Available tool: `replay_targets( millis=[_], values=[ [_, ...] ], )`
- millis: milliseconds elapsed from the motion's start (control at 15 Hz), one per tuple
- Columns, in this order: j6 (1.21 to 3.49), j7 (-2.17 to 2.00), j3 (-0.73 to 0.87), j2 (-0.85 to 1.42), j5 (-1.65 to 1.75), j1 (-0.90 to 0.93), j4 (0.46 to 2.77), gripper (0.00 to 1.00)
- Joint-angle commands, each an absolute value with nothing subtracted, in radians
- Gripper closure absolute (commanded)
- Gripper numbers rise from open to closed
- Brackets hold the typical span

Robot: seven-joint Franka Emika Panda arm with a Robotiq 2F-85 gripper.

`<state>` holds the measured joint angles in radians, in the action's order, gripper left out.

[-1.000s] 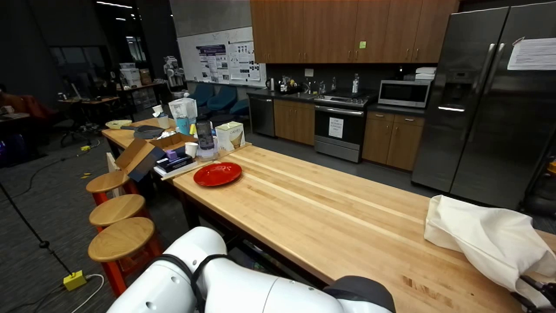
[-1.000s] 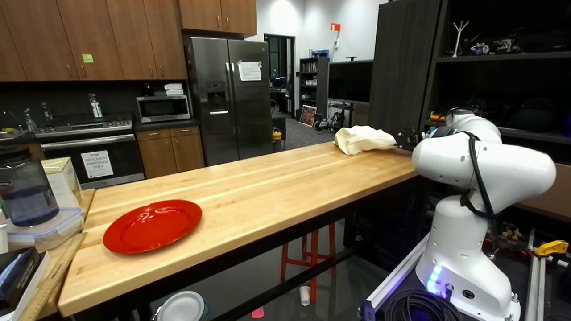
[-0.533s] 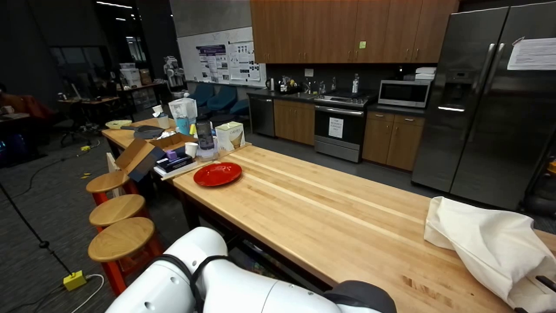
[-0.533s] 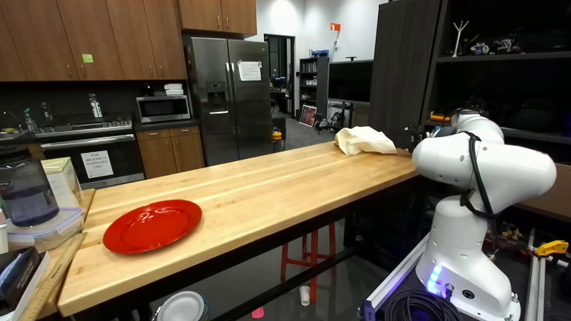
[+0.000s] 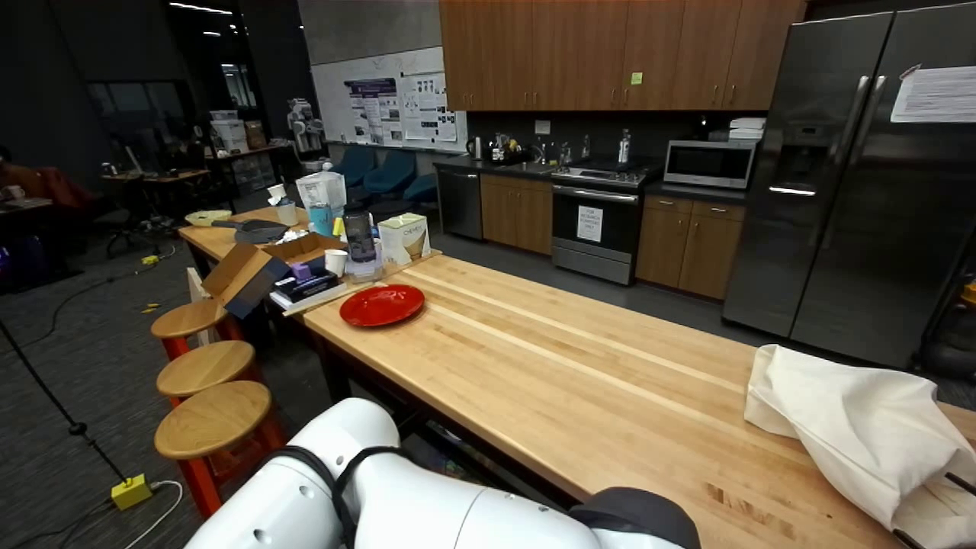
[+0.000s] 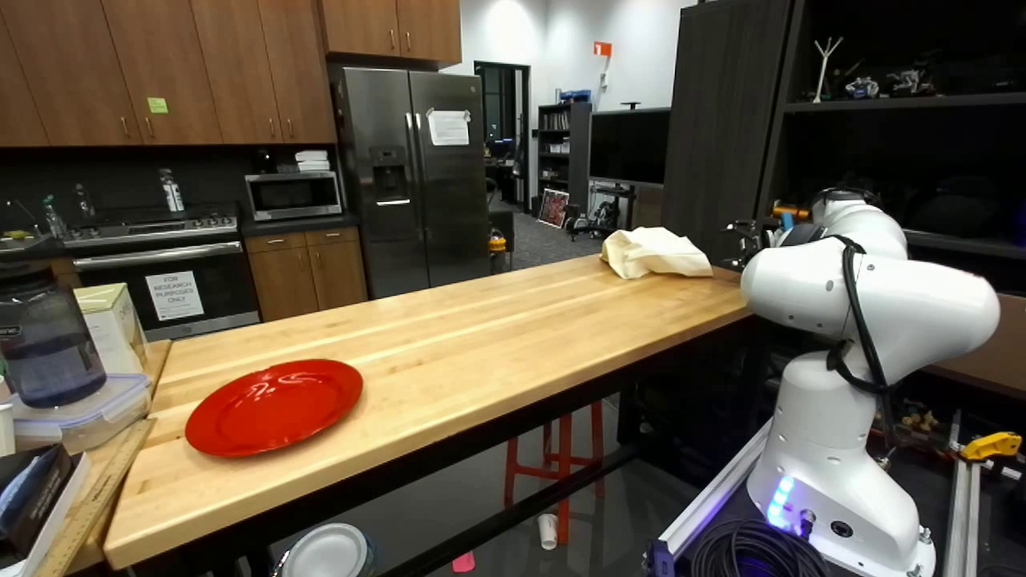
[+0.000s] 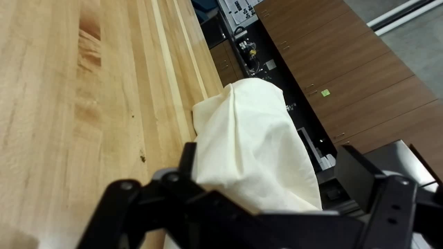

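A white robot arm (image 6: 874, 292) stands beside a long wooden counter (image 5: 564, 366), bent so that its black fingers (image 7: 354, 178) are at one end of it. The fingers are spread wide, not gripping anything. Seen between them in the wrist view is a cream cloth (image 7: 256, 138), creased and bag-like, with a seam running along it; it lies heaped on the counter. In an exterior view a gap shows between the finger tips and the cloth, which is just beside them. Toward the opposite end of the counter, well apart from the cloth, lies a glossy red plate (image 5: 381, 306). Past the plate things stand crowded together: an open box (image 5: 244, 278), a white cup (image 5: 335, 262), a dark jar (image 6: 48, 344) on a lidded tub (image 6: 92, 413), and a carton (image 5: 404, 238). Three round wooden stools (image 5: 212, 418) with red legs stand beside the counter. Across the floor are a stove (image 5: 595, 244), a microwave (image 5: 709, 164) and a dark steel fridge (image 5: 823, 198), with brown cabinets (image 5: 579, 57) on the wall above the stove.
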<state>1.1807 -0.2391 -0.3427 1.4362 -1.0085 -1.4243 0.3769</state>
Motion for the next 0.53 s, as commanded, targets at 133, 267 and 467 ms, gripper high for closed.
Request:
replay_targets(
  millis=[133,267,467],
  values=[
    [1.173,-0.268,-0.327,1.435,-1.024,-1.416,0.367,0.00],
    [1.168,-0.277,-0.326,1.448,-1.025,-1.413,0.348,0.00],
    [1.168,-0.277,-0.324,1.448,-1.025,-1.413,0.349,0.00]
  ],
)
